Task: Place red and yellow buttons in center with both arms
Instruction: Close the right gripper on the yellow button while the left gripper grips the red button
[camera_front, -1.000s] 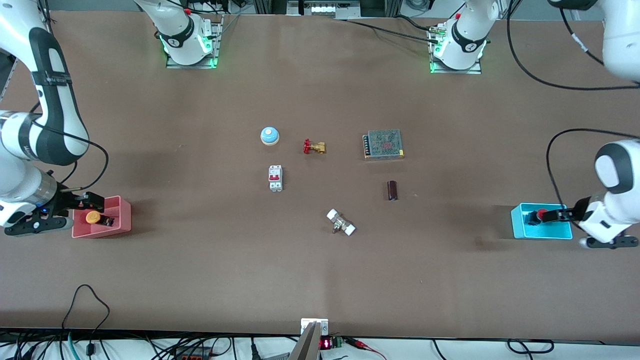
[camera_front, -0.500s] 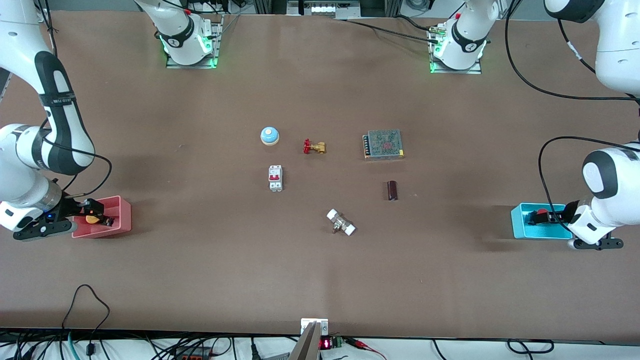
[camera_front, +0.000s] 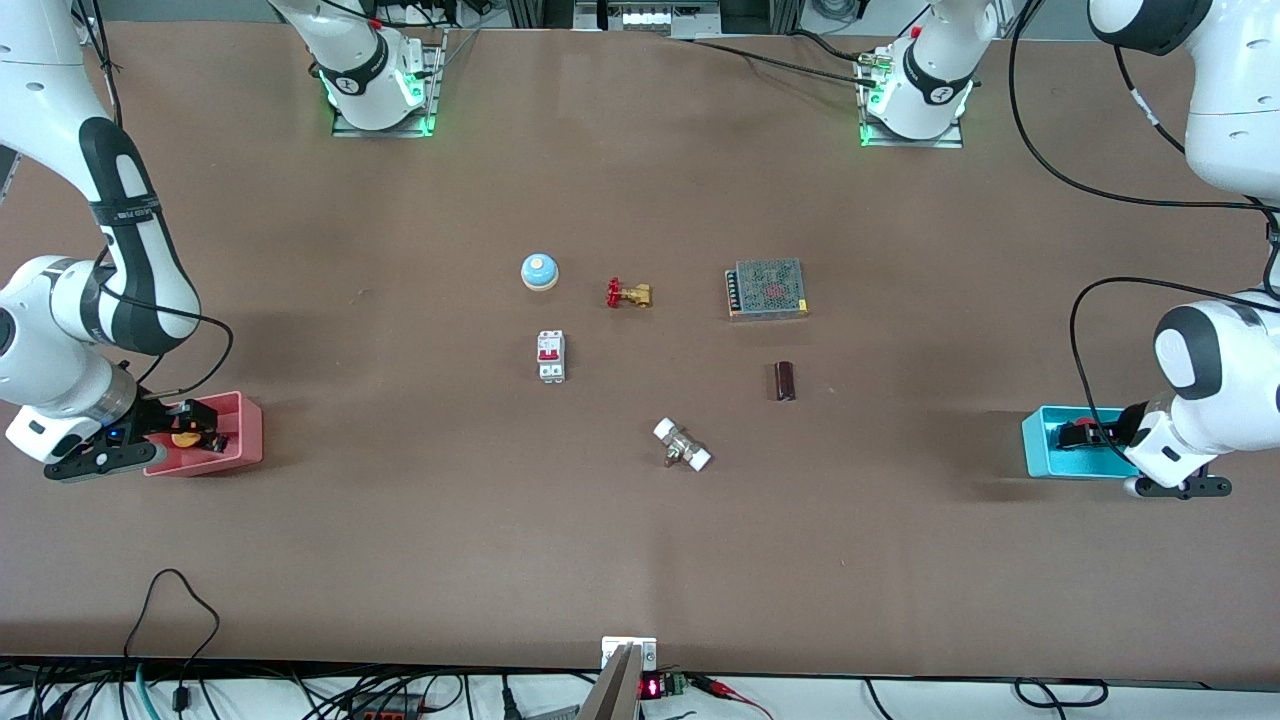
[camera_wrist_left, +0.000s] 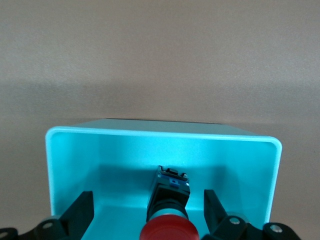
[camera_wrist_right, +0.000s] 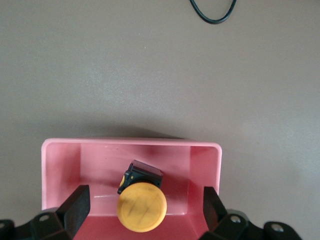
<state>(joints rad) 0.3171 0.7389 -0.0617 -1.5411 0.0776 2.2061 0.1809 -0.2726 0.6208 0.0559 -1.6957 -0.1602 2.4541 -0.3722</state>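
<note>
**Both buttons in their bins, grippers straddling them**

At the right arm's end of the table, the yellow button (camera_wrist_right: 141, 206) lies in the pink bin (camera_front: 241, 443) — right gripper (camera_wrist_right: 143, 210) is still above the bin, fingers (camera_wrist_right: 76, 206) spread wide to either side of the cap, not touching it. Red button (camera_wrist_left: 169, 231) lies in the cyan bin (camera_wrist_left: 100, 150) at the left arm's end; left gripper (camera_wrist_left: 149, 212) is low over it, fingers (camera_wrist_left: 80, 215) likewise wide apart — no contact visible. Table centre (camera_front: 650, 370) holds the other parts only.
</note>
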